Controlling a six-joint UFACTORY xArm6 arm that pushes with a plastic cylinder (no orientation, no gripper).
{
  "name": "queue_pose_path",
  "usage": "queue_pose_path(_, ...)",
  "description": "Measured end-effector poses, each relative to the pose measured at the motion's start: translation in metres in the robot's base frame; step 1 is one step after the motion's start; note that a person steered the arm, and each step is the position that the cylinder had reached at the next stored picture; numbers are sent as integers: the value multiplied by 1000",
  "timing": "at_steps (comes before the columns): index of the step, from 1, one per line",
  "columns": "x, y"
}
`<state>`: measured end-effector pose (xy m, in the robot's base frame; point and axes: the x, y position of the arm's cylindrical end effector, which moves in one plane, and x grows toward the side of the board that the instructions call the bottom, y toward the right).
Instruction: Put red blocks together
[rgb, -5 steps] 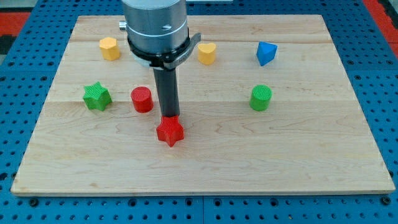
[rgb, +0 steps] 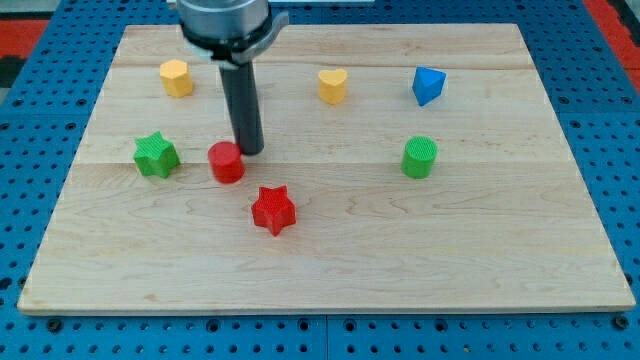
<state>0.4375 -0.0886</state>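
Observation:
A red cylinder (rgb: 227, 162) stands left of the board's middle. A red star (rgb: 273, 210) lies below and to the right of it, a short gap apart. My tip (rgb: 250, 151) is down on the board just right of the red cylinder's top edge, touching or nearly touching it, and well above the red star.
A green star (rgb: 156, 155) lies left of the red cylinder. A yellow block (rgb: 176, 77) and a yellow heart-like block (rgb: 333, 86) sit near the view's top. A blue block (rgb: 428, 86) and a green cylinder (rgb: 420, 157) are at the right, on the wooden board (rgb: 480, 260).
My tip has moved up and left, from the red star's top edge to the red cylinder's right side. The red cylinder has shifted slightly; the red star has stayed.

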Motion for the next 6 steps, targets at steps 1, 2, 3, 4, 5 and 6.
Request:
queue_pose_path(1,3,-7)
queue_pose_path(2,-14,-25)
queue_pose_path(3,-10,-52)
queue_pose_path(4,8,-52)
queue_pose_path(5,25,-50)
queue_pose_path(6,42,-28)
